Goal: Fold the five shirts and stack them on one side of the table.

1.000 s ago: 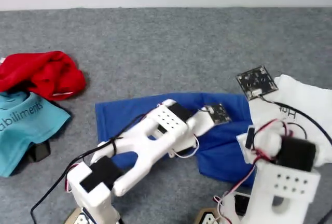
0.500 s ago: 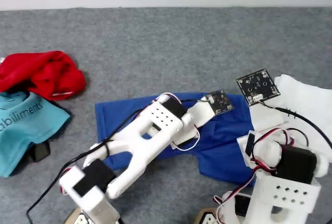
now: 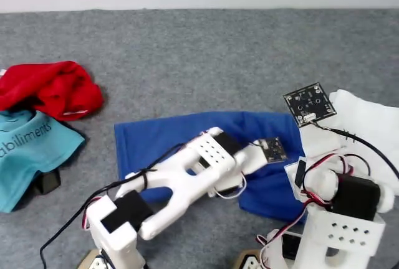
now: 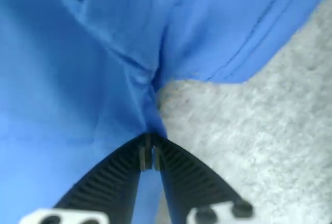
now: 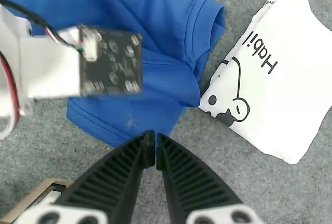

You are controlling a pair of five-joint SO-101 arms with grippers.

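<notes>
The blue shirt (image 3: 156, 135) lies spread in the middle of the grey table, partly under the left arm (image 3: 199, 169). My left gripper (image 4: 148, 157) is shut on a pinched fold of the blue shirt (image 4: 78, 79) near its hem, by bare table. My right gripper (image 5: 151, 149) is shut with nothing in it and hangs above the blue shirt's (image 5: 145, 16) sleeve end. A folded white shirt (image 3: 368, 126) with a black print lies at the right, also in the right wrist view (image 5: 264, 73). A crumpled red shirt (image 3: 53, 88) and a teal shirt (image 3: 28, 147) lie at the left.
The left arm's camera board (image 5: 109, 60) is close in front of my right gripper. The right arm's wrist and forearm are at the near right. A dark object (image 3: 45, 182) lies under the teal shirt. Bare grey carpet (image 3: 206, 57) covers the far half.
The left arm's wrist swung away from the front edge and then back toward it and to the right, holding the blue shirt. The right arm shifted slightly early on, then stayed still.
</notes>
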